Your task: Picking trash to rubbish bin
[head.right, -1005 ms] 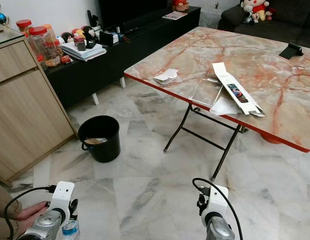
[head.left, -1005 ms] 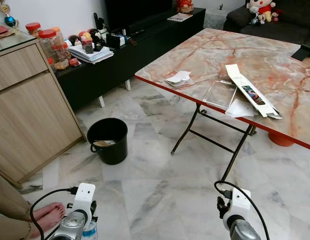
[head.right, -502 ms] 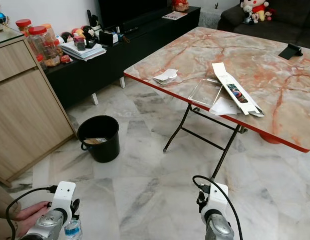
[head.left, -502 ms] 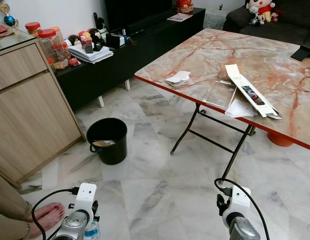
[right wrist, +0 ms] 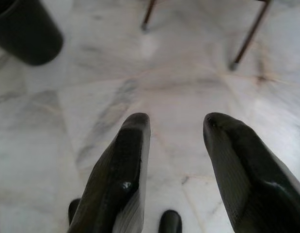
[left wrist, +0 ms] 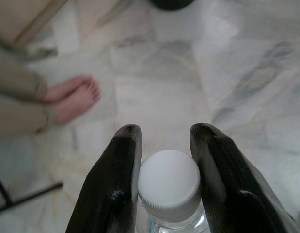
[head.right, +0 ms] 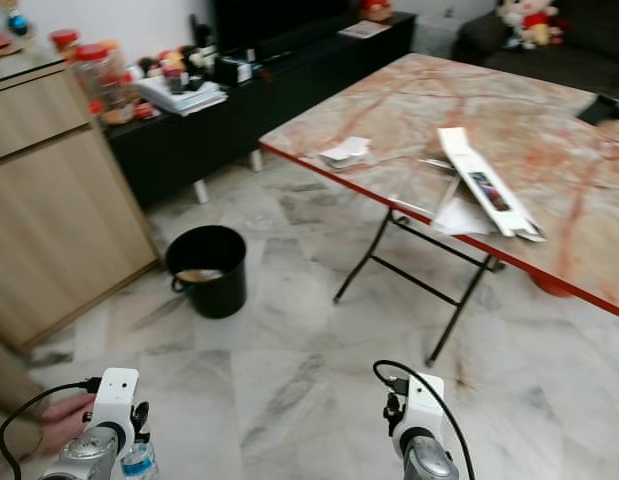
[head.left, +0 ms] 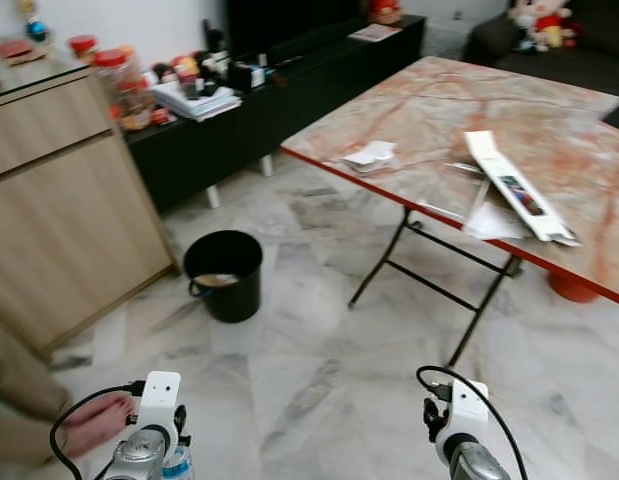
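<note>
Sitting between the black fingers (left wrist: 116,189) of the left claw (left wrist: 169,179) is a clear plastic bottle (left wrist: 170,194) with a white screw cap, pinched at the neck and held low over the marble floor (head.left: 289,390). Ahead, beside a wooden cabinet (head.left: 69,210), stands the black rubbish bin (head.left: 224,275) with some pale scrap inside. Papers (head.left: 369,156) and a long flat box (head.left: 519,188) lie on the marble worktop (head.left: 439,110). The right claw (right wrist: 174,160) hangs spread with nothing between its fingers. A person's bare foot (left wrist: 74,99) rests nearby.

Marble table (head.left: 549,120) (folding legs), bare foot (left wrist: 74,99)
</note>
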Robot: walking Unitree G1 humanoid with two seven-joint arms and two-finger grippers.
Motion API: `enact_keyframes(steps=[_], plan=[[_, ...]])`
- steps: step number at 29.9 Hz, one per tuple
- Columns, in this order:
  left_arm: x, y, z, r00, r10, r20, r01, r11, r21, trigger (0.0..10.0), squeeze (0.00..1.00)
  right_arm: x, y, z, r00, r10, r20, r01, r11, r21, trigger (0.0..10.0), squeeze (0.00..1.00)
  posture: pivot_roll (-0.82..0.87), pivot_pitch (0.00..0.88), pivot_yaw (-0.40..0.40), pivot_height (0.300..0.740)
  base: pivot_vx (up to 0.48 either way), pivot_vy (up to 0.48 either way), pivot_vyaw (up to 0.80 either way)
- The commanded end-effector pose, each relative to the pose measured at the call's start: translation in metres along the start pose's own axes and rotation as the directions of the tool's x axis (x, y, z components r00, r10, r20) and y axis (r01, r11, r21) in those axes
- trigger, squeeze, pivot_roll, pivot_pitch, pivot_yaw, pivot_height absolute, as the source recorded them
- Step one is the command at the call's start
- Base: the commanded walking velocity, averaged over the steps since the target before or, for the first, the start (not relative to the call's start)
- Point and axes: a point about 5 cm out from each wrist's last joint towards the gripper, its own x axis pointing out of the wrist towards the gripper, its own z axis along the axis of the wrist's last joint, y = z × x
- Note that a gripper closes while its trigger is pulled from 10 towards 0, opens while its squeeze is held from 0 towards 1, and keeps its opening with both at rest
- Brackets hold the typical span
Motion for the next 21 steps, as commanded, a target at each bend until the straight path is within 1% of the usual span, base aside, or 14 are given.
enact_keyframes(steps=[1, 10, 12, 14, 17, 21], plan=[[-0.0004, 0.0040, -0.0017, 1.000, 0.015, -0.011, -0.015, 1.000, 0.006, 10.0, 0.00, 0.0004, 0.0033, 0.0000, 1.000, 0.004, -0.003, -0.004, 1.000, 0.013, 10.0, 0.00, 0.16, 0.000, 0.017, 0.740, 0.266, 0.000, 0.00], [-0.0004, 0.0064, -0.0012, 1.000, 0.016, -0.011, -0.016, 1.000, 0.016, 10.0, 0.00, -0.0005, 0.0032, -0.0030, 1.000, 0.000, -0.011, 0.000, 1.000, 0.013, 10.0, 0.00, 0.17, 0.000, 0.028, 0.740, 0.267, 0.000, 0.00], [-0.0006, 0.0085, -0.0015, 1.000, 0.020, -0.013, -0.020, 1.000, 0.018, 10.0, 0.00, -0.0011, 0.0036, -0.0050, 1.000, 0.000, -0.017, 0.000, 1.000, -0.002, 10.0, 0.00, 0.17, 0.000, 0.031, 0.740, 0.264, 0.000, 0.00], [-0.0007, 0.0095, -0.0015, 1.000, 0.022, -0.013, -0.022, 1.000, 0.019, 10.0, 0.00, -0.0014, 0.0042, -0.0063, 1.000, 0.000, -0.022, 0.000, 1.000, -0.009, 10.0, 0.00, 0.17, 0.000, 0.032, 0.740, 0.276, 0.000, 0.58], [-0.0008, 0.0100, -0.0018, 1.000, 0.023, -0.015, -0.022, 1.000, 0.021, 10.0, 0.00, -0.0018, 0.0044, -0.0076, 1.000, -0.002, -0.024, 0.002, 1.000, 0.002, 10.0, 0.00, 0.17, 0.000, 0.032, 0.740, 0.294, 0.000, 0.66], [-0.0007, 0.0102, -0.0013, 1.000, 0.022, -0.014, -0.022, 1.000, 0.021, 10.0, 0.00, -0.0018, 0.0052, -0.0076, 1.000, 0.000, -0.023, 0.001, 1.000, 0.015, 10.0, 0.00, 0.17, 0.000, 0.033, 0.740, 0.315, 0.000, 0.00]])
